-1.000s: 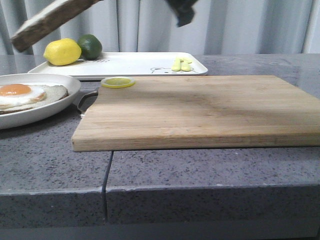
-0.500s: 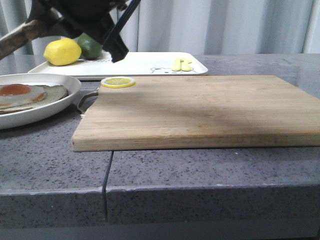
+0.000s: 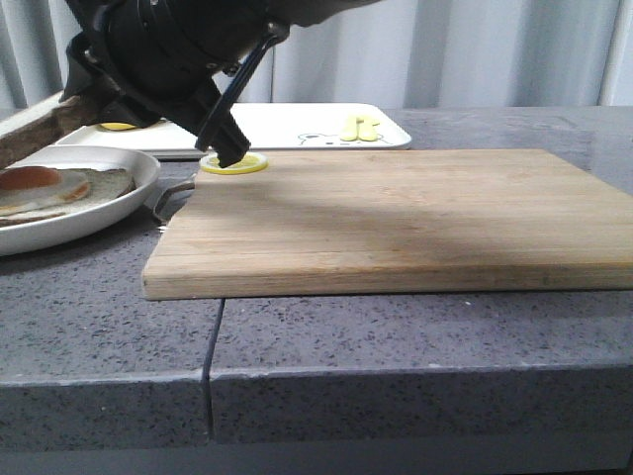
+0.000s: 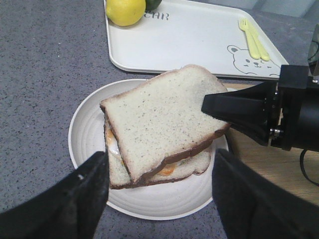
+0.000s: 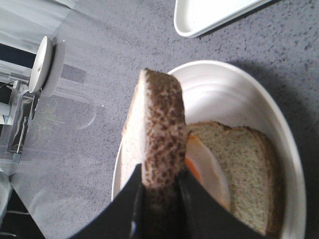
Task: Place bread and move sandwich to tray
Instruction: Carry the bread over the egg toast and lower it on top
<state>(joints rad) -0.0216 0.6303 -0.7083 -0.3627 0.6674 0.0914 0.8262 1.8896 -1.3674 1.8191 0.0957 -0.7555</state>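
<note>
The bread (image 4: 162,117) is a pale slice with a dark crust, held tilted just above the sandwich on the round white plate (image 4: 89,129). My right gripper (image 5: 159,181) is shut on the bread's crust edge (image 5: 160,129); it reaches in from the cutting-board side (image 4: 212,105). Under the bread lie the fried egg (image 5: 204,169) and the lower slice (image 5: 244,169). In the front view the bread (image 3: 30,134) hangs over the plate (image 3: 129,193) and egg (image 3: 35,180). My left gripper (image 4: 160,164) is open and empty above the plate's near edge. The white bear tray (image 4: 189,40) lies behind the plate.
A bamboo cutting board (image 3: 396,213) fills the middle, with a lemon slice (image 3: 237,164) at its far left corner. On the tray are a lemon (image 4: 124,10) and a yellow fork (image 4: 254,37). My right arm (image 3: 168,49) hangs over the tray's left end.
My right gripper has come down and to the left with the bread, from high above to just over the plate. Its arm now hides the lemon and lime in the front view.
</note>
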